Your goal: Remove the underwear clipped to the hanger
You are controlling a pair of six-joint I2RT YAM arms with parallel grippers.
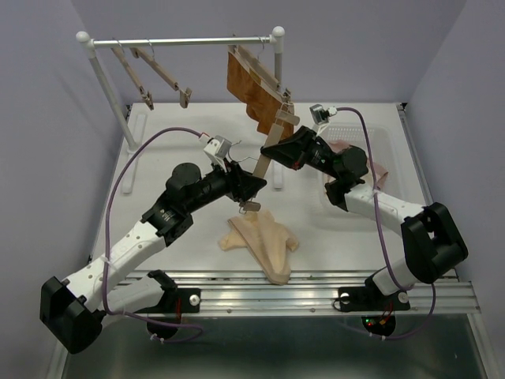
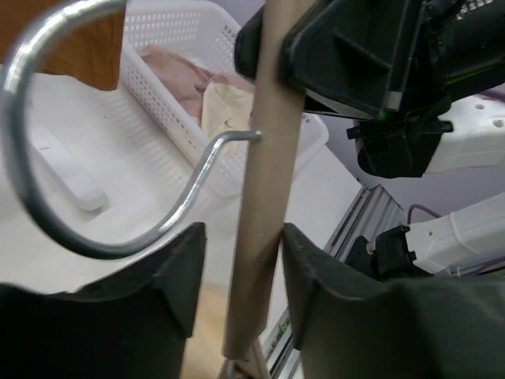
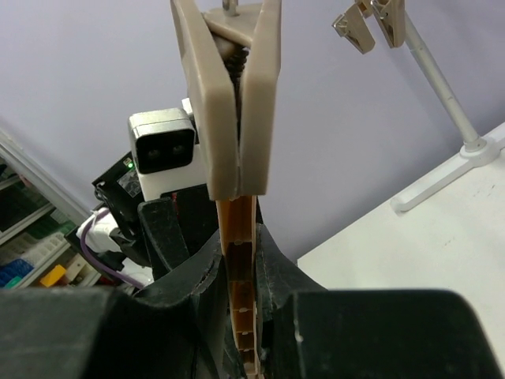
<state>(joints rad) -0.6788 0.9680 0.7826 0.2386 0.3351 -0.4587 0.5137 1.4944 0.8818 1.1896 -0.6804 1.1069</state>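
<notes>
A tan clip hanger (image 1: 272, 150) hangs in mid-air between both grippers, slanting over the table centre. My right gripper (image 1: 279, 152) is shut on its bar (image 3: 240, 237), just below a closed clip (image 3: 229, 103). My left gripper (image 1: 256, 188) is open around the bar (image 2: 260, 197) lower down; its right finger (image 2: 316, 276) touches the bar, the left one stands apart. The metal hook (image 2: 47, 158) curves away on the left. Cream-beige underwear (image 1: 260, 241) lies on the table below. Orange-brown underwear (image 1: 248, 87) hangs at the rack. Pale pink underwear (image 2: 181, 75) lies in the basket.
A white rack (image 1: 181, 41) spans the back, carrying more wooden hangers (image 1: 154, 71) on its left half. A white basket (image 1: 357, 130) stands at the right, behind the right arm, with a cream cloth (image 2: 225, 110) beside the pink one. A metal rail (image 1: 300, 288) edges the table's front.
</notes>
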